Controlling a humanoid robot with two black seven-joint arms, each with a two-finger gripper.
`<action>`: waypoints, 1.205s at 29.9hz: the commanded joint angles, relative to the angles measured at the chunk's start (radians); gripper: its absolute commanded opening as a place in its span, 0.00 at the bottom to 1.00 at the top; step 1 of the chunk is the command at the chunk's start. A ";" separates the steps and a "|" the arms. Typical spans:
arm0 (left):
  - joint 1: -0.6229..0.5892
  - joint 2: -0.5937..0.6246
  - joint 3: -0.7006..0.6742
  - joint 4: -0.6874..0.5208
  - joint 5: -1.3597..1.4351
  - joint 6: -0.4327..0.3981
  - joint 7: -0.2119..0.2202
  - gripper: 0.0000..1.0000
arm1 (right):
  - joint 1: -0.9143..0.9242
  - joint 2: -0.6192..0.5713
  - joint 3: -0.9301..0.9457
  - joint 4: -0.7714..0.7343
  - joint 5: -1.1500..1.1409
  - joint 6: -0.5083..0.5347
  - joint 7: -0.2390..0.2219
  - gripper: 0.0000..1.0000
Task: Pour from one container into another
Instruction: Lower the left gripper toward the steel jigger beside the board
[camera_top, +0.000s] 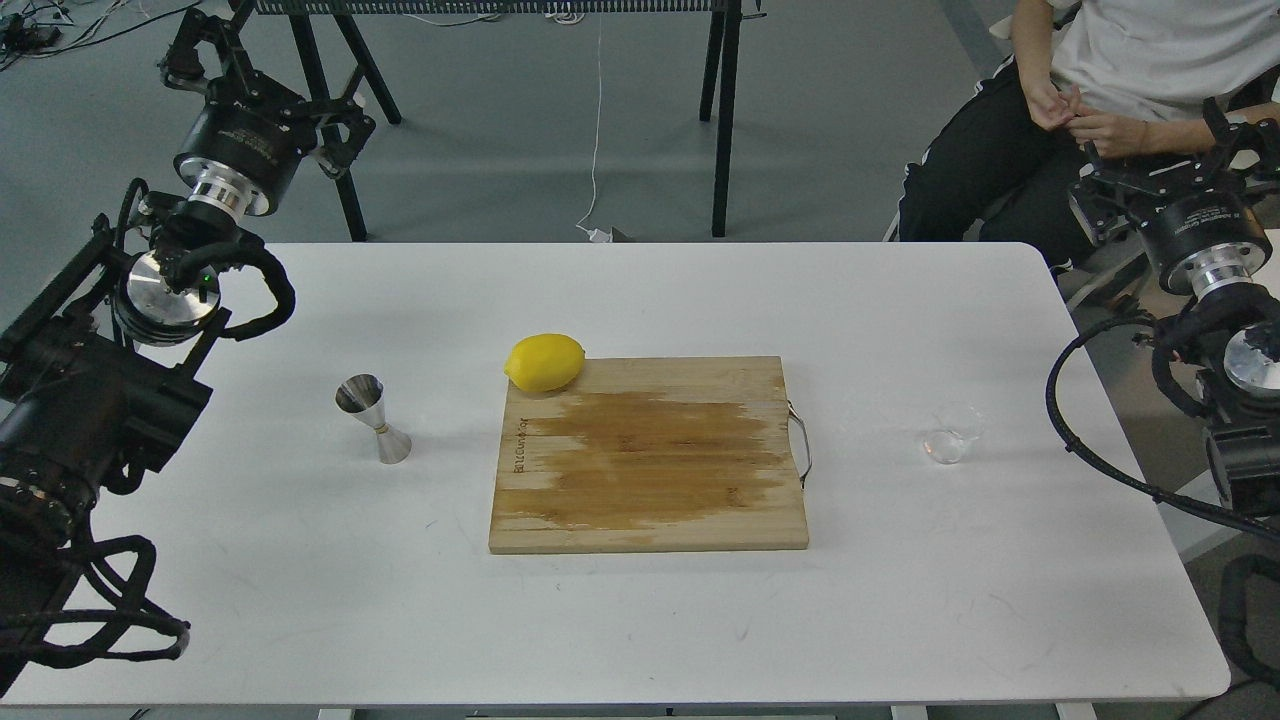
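The small clear glass cup (948, 440) stands on the white table (640, 620), right of the cutting board. Left of the board, the shiny steel hourglass jigger (373, 418) stands upright. My left gripper (268, 95) is raised above the table's far left corner, well away from the jigger; its fingers are spread and hold nothing. Beyond the table's right edge, my right gripper (1165, 170) hangs up and to the right of the glass cup, also spread and empty.
A wooden cutting board (650, 460) with a wet-looking stain lies mid-table, and a yellow lemon (545, 362) rests at its far left corner. A seated person (1060, 110) is close behind my right gripper. Black table legs (722, 120) stand beyond the far edge.
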 joint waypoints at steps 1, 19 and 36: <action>0.005 0.000 -0.002 0.000 -0.004 0.000 -0.002 1.00 | 0.001 -0.004 -0.001 0.000 -0.002 0.000 0.001 1.00; 0.389 0.319 0.003 -0.681 0.328 0.081 -0.042 1.00 | -0.045 -0.057 -0.001 0.014 0.001 0.000 0.024 1.00; 0.802 0.497 0.009 -1.012 1.469 0.337 -0.167 0.94 | -0.091 -0.057 0.014 0.017 0.003 0.000 0.026 1.00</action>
